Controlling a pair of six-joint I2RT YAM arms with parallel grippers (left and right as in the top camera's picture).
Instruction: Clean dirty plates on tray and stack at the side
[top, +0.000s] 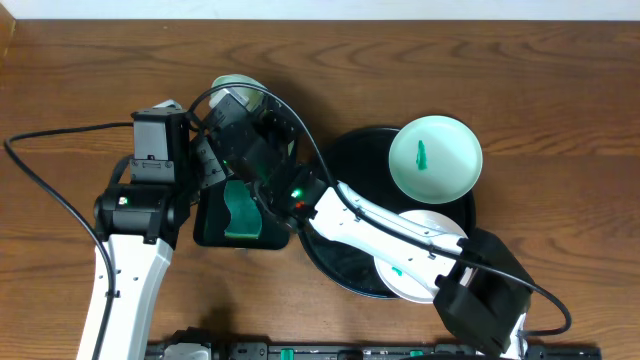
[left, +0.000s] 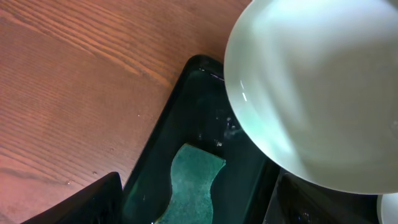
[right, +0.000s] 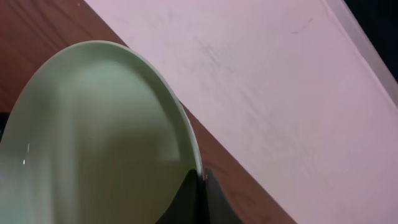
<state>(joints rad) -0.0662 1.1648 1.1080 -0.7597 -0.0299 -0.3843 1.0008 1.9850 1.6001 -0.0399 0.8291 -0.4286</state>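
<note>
Tray (top: 362, 165) holds mint plate (top: 435, 157), white plate (top: 400, 287); rectangular tray (top: 208, 226), perhaps sponge (top: 240, 215).

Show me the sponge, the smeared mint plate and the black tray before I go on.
sponge (top: 240, 214), overhead view, middle of its green top.
smeared mint plate (top: 446, 160), overhead view, bare face right of the smear.
black tray (top: 335, 262), overhead view, bare floor near its lower left rim.

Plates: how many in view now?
3. A smeared mint plate on the black tray's far rim; a white plate on its near side; a second mint plate pinched in the right gripper near the rectangular tray. More may be hidden.
</note>
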